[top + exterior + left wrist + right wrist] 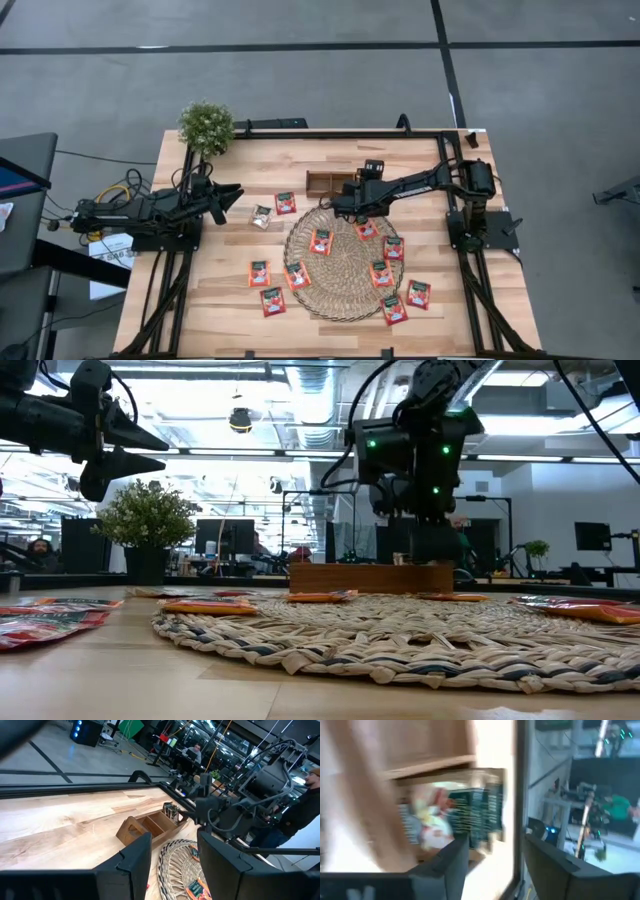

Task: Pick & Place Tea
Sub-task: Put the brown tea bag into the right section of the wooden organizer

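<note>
**A:** Where's your right tool (343, 203) at?

**B:** I have it low at the wooden tray (330, 182), at the far edge of the round woven mat (345, 262). From my wrist camera its fingers (451, 862) stand spread, nothing between them, and just ahead of them sachets (455, 815) stand on edge inside a tray compartment. That view is blurred, so I can't count them.

**A:** And the rest of the tea?

**B:** Working outward from that tool: four red-orange sachets lie on the mat, the closest one (366, 229) just beside the tool, toward the near side. Off the mat, one red sachet (286, 203) lies on the bench (200, 300) just beside the tool toward the left arm, with a silvery one (261, 216) next to it. Further away, three red sachets (273, 300) lie at the mat's left-arm side, and two more (418, 293) sit at the near edge.

**A:** Left tool?

**B:** My left tool (236, 192) hangs above the bench well apart from the tray, near the potted plant (206, 126). Its fingers (134, 862) are spread and empty.
</note>
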